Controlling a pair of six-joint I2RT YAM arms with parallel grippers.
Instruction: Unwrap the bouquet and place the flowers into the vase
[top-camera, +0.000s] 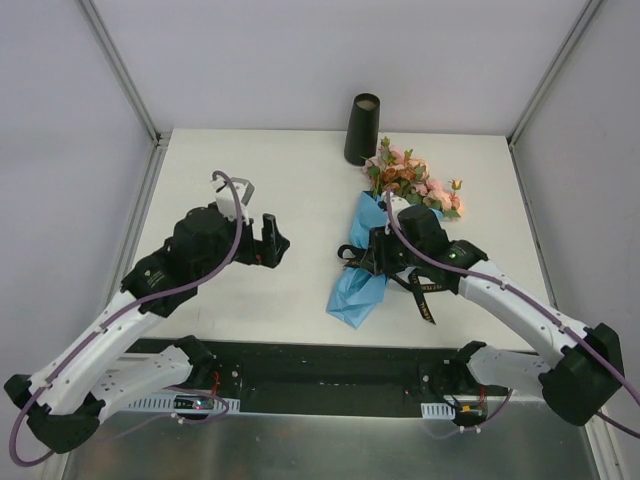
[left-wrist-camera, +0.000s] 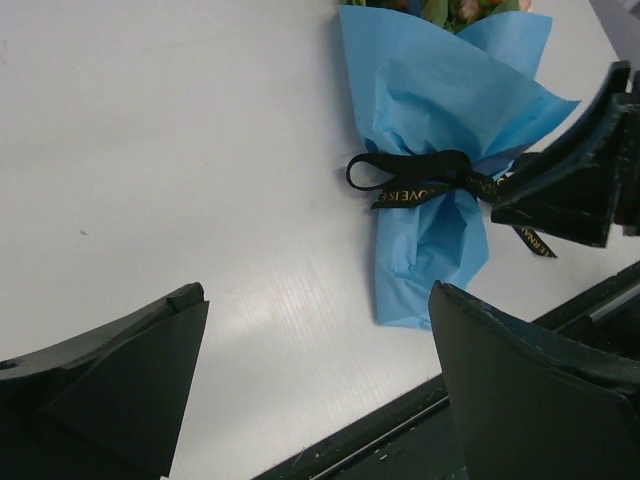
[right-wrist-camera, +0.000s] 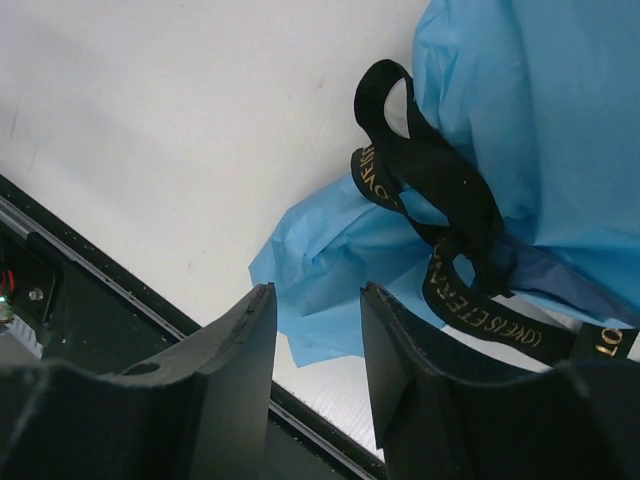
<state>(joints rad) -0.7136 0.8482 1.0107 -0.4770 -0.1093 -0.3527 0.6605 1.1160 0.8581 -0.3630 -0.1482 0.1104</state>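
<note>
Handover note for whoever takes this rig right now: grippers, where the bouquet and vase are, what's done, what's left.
Left gripper: jaws wide open, empty, over the table left of the bouquet.
Right gripper: jaws apart, nothing between them, beside the black ribbon.
Bouquet lies on the table, blue paper on, ribbon tied; flowers point toward the vase, upright at the far edge, no flowers in it.
Done: nothing yet. Left: untie ribbon, open paper, put flowers in vase.
</note>
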